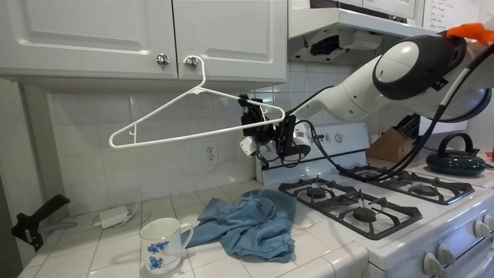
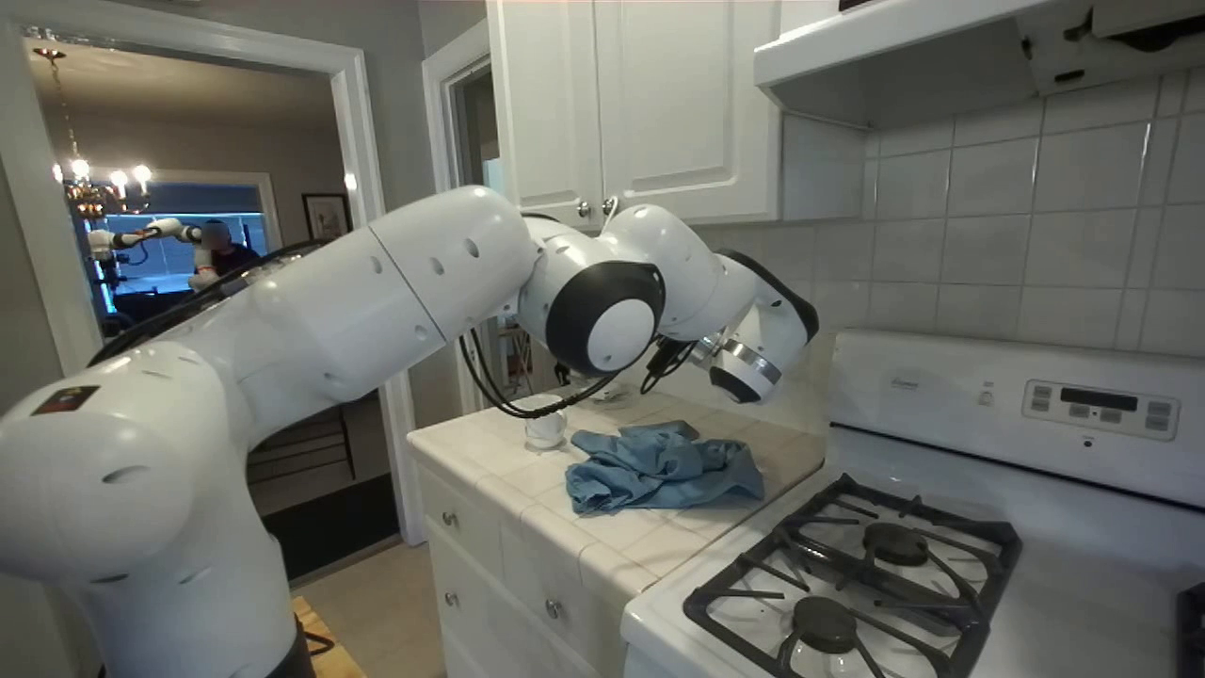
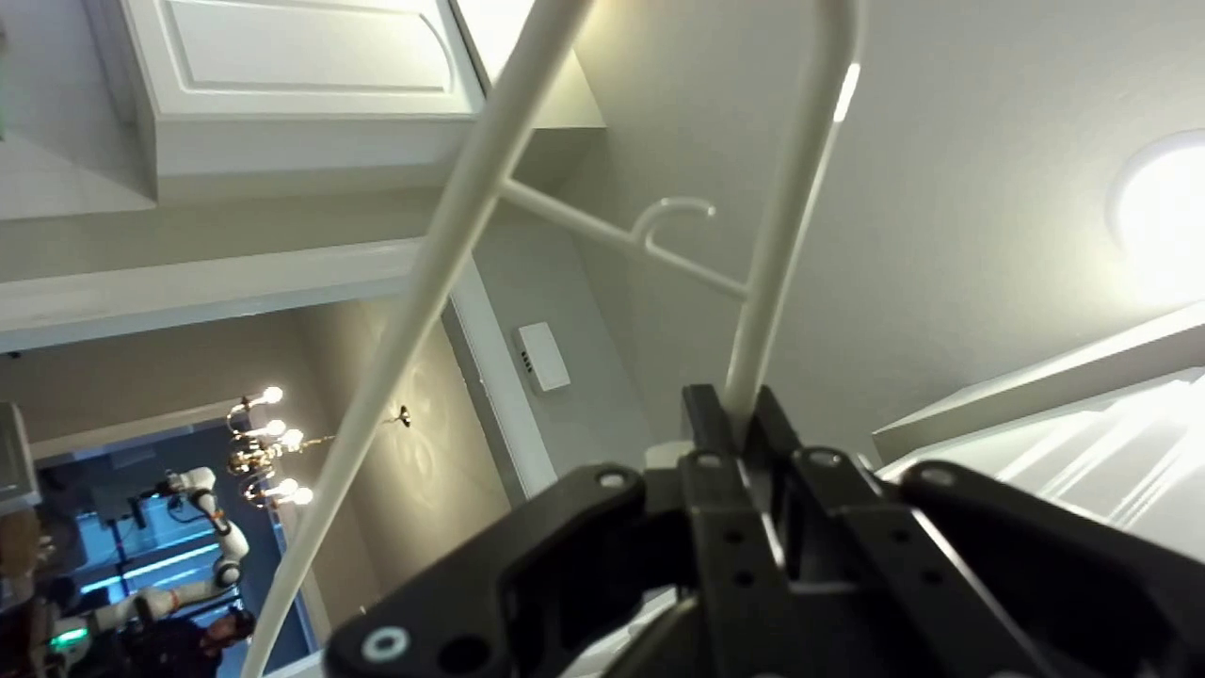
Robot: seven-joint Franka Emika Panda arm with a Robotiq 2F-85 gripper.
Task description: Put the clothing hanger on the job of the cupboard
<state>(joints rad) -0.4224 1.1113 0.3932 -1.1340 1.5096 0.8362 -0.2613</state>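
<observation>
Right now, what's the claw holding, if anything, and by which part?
The claw grips the white clothes hanger by its sloping upper bar, close to one end.

No text is legible. Handwriting (image 1: 439, 13) on a white sheet (image 1: 452, 15) is too blurred, as are a mark (image 2: 905, 383) on the stove's back panel (image 2: 941, 414), a label (image 1: 28, 235) on a black tool (image 1: 34, 220) and a dark sticker (image 2: 66, 399) on the robot arm (image 2: 329, 306).

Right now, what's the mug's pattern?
Blue flowers on the white mug; shows best in an exterior view.
</observation>
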